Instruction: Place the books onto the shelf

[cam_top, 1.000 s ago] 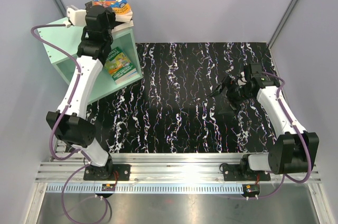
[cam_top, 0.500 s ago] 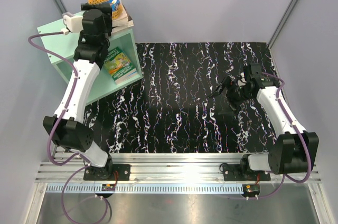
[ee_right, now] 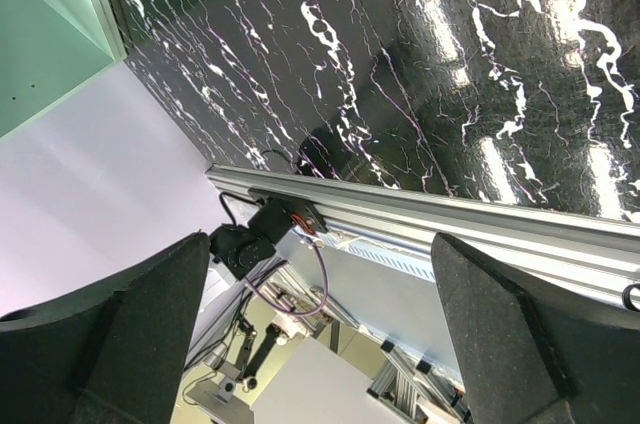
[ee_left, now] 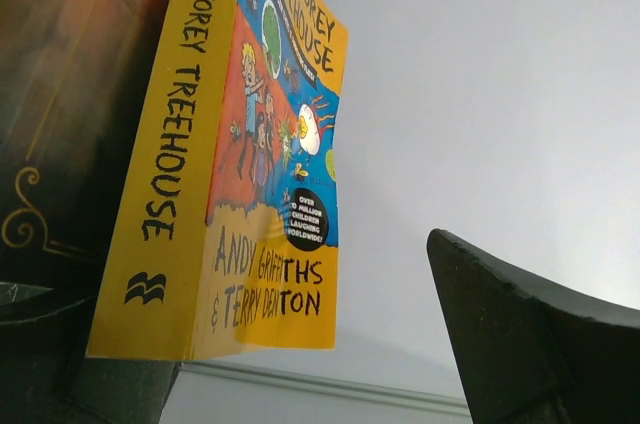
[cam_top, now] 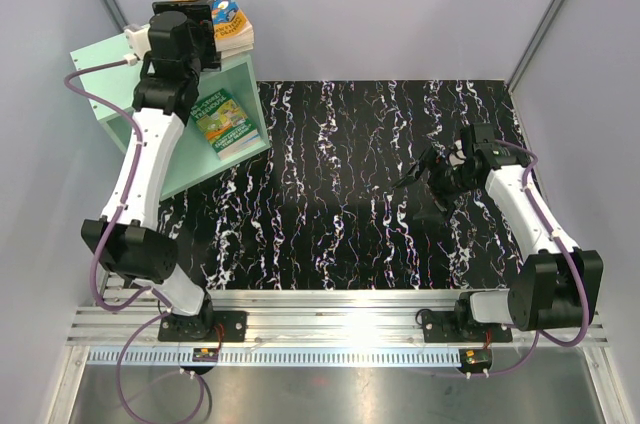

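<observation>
The mint-green shelf [cam_top: 100, 62] stands at the far left, its open face towards the table. A small stack of books [cam_top: 232, 28] lies on its top. My left gripper [cam_top: 205, 32] is at that stack, open. In the left wrist view the blue-orange book with a yellow spine [ee_left: 235, 174] sits close to the left finger [ee_left: 60, 379], the right finger [ee_left: 530, 344] stands well apart from it, and a dark book [ee_left: 70, 94] lies beside it. A green-covered book [cam_top: 225, 122] leans at the shelf's opening. My right gripper [cam_top: 425, 169] hangs open over the table, holding nothing.
The black marbled table top [cam_top: 340, 174] stretches between the arms. An aluminium rail [cam_top: 340, 309] with both arm bases runs along the near edge. Grey walls close in the left, back and right. The shelf's corner [ee_right: 45, 44] shows in the right wrist view.
My left gripper has gone from shut on the blue-orange book to open, and its wrist has drawn back a little. The book tipped and now rests on the stack. The right arm stayed still.
</observation>
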### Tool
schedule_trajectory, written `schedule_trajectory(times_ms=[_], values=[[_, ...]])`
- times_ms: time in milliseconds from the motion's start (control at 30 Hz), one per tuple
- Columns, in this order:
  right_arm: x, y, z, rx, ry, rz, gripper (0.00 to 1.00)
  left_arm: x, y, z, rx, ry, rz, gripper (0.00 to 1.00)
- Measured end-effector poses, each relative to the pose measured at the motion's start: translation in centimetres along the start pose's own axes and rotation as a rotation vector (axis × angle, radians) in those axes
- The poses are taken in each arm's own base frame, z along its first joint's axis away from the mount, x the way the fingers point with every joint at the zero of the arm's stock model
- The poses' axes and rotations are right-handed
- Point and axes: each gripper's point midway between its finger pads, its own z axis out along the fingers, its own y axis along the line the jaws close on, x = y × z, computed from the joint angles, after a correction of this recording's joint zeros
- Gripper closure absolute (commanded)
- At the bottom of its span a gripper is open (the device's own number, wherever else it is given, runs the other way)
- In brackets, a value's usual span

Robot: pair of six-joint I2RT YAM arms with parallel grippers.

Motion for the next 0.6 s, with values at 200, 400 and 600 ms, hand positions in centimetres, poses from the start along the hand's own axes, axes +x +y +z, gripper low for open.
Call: schedule_trajectory(times_ms=[200, 400, 600], values=[[0.3, -0.4, 0.2, 0.006, 0.006, 0.006, 0.0, 0.3, -0.3, -0.9, -0.03, 0.029, -0.028, 0.01], [0.4, -0.5, 0.1, 0.003, 0.004, 0.004, 0.0, 0.3, -0.2, -1.1, -0.046, 0.033, -0.039, 0.01], [0.5, -0.4, 0.0, -0.003, 0.005, 0.001, 0.0, 0.3, 0.4, -1.8, -0.059, 0.05, -0.053, 0.01]])
